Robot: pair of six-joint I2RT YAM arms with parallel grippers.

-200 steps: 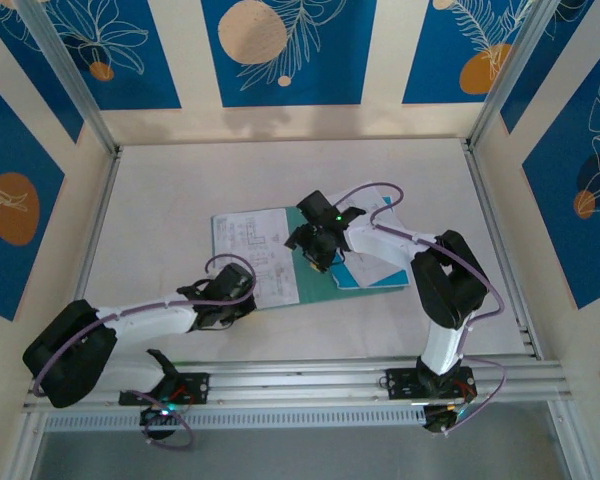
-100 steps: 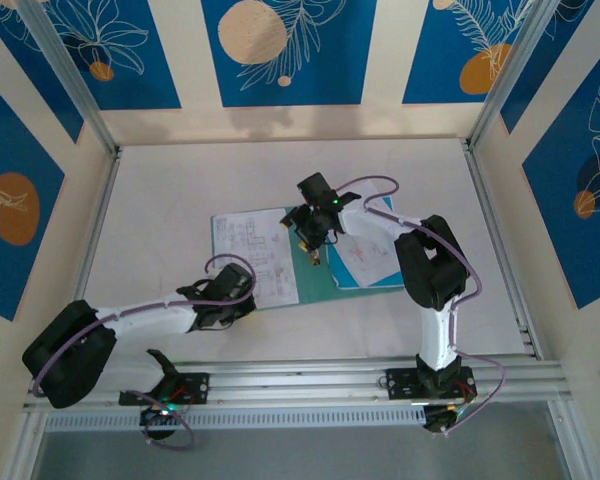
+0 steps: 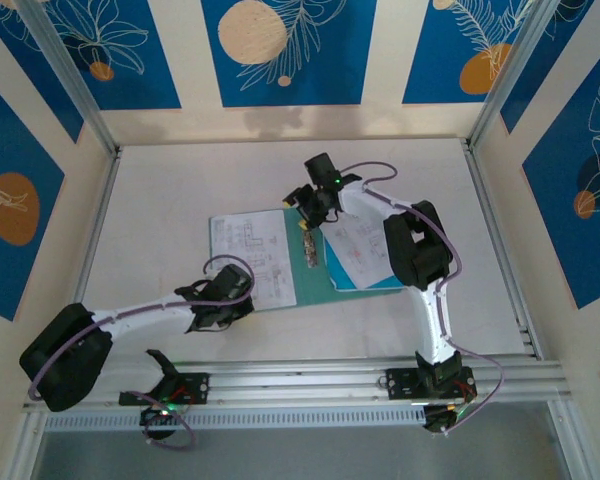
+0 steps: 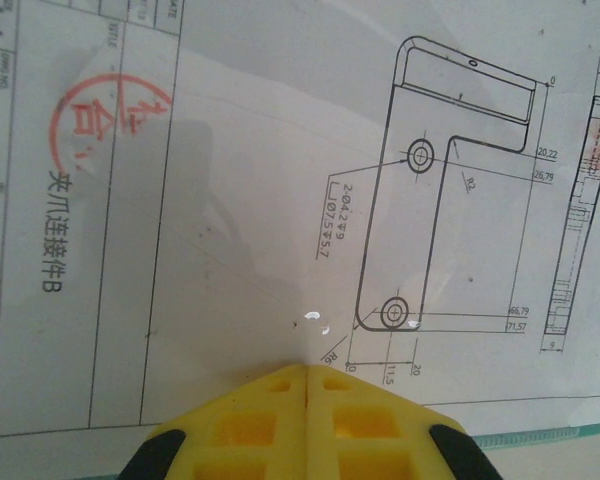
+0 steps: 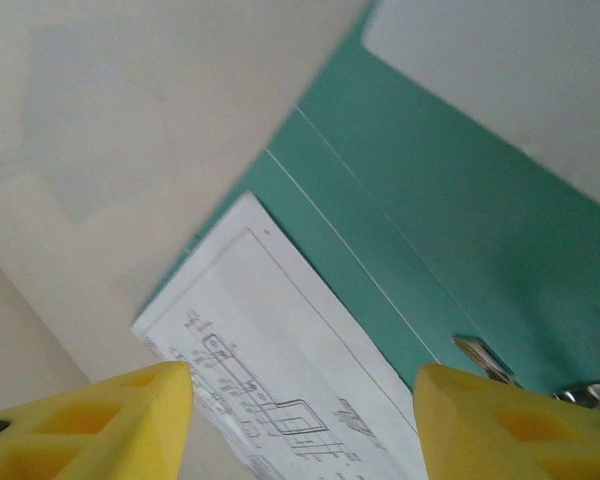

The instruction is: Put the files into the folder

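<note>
The right gripper (image 5: pixel 302 405) has its yellow fingers spread wide with nothing between them. It hovers over the far end of the folder (image 5: pixel 430 230), close to the spine, where the small metal clip (image 5: pixel 485 357) glints just beside one fingertip. The left gripper (image 4: pixel 307 395) has its fingers pressed together, tips aimed down at a white drawing sheet (image 4: pixel 280 200) on the folder's left leaf; whether they touch the paper I cannot tell. Further out, the teal folder lies open in the middle of the table (image 3: pixel 180 180). More white sheets (image 3: pixel 355 248) lie on its right side, over the sky-blue sheet (image 3: pixel 375 284), whose edge peeks out at the near side. The files seem to be lying on the open folder, so the step in hand looks like securing them or closing the cover. The next move probably calls for the right claw to come down low at the clip or a cover edge. It would have to catch that alone, without dragging the loose sheets askew.
</note>
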